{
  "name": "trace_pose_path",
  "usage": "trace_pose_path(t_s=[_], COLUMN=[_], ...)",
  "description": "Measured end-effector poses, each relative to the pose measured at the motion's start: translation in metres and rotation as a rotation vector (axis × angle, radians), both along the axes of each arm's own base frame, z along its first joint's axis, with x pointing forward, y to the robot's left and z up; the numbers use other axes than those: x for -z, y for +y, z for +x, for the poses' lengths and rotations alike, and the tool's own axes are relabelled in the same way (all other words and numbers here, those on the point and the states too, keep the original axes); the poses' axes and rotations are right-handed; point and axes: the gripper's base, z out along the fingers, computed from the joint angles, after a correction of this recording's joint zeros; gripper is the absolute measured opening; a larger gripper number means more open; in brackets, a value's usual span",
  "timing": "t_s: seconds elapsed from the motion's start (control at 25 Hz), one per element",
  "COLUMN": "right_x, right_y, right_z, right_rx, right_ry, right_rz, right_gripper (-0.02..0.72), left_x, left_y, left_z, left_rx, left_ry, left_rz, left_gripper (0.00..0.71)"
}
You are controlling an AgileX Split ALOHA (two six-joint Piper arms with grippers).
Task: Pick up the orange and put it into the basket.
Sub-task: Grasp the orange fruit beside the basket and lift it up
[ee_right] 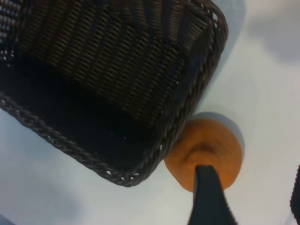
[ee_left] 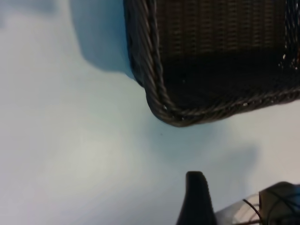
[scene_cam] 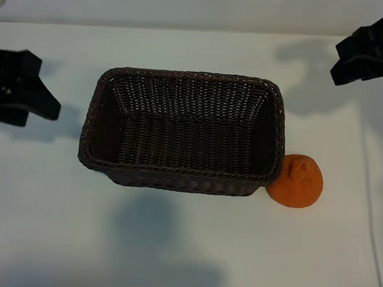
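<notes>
Orange (scene_cam: 296, 181) on table, touching basket (scene_cam: 178, 179) at its near right corner | right gripper (scene_cam: 367, 55) above, jaws open, empty | left gripper (scene_cam: 22, 88) beside basket, open, empty | risk: finger catches wicker rim, orange rolls

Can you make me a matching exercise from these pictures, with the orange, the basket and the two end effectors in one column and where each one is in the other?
1. orange
2. basket
3. left end effector
4. right end effector

A. middle of the table, nothing inside
B. raised at the far right corner
C. on the table against the basket's right near corner
D. off the basket's left side

Pairs: 1-C, 2-A, 3-D, 4-B
</notes>
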Motion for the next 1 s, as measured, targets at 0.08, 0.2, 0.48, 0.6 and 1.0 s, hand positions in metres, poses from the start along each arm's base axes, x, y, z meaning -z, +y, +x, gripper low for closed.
trace_pose_path(t_s=[0.08, 0.2, 0.48, 0.6, 1.0], right_x=[0.000, 0.000, 0.001, 0.002, 0.037], right_y=[0.000, 0.001, 0.000, -0.001, -0.006], right_z=[0.000, 0.000, -0.002, -0.004, -0.011], right_rx=[0.001, 0.002, -0.015, -0.034, -0.043], right_ry=[0.000, -0.001, 0.018, 0.033, 0.108], right_rz=[0.007, 0.008, -0.003, -0.030, -0.086], right_gripper=[0.421, 0.421, 0.421, 0.421, 0.421], left_x=[0.007, 0.011, 0.010, 0.010, 0.010], left_y=[-0.001, -0.002, -0.005, -0.005, -0.005], left_z=[-0.002, -0.002, 0.000, 0.000, 0.001], left_rx=[0.000, 0.000, 0.018, 0.017, 0.019], left_ry=[0.017, 0.005, -0.029, -0.033, -0.042], left_rz=[-0.008, -0.022, -0.062, -0.061, -0.059], left_gripper=[0.558, 0.558, 0.559, 0.559, 0.560])
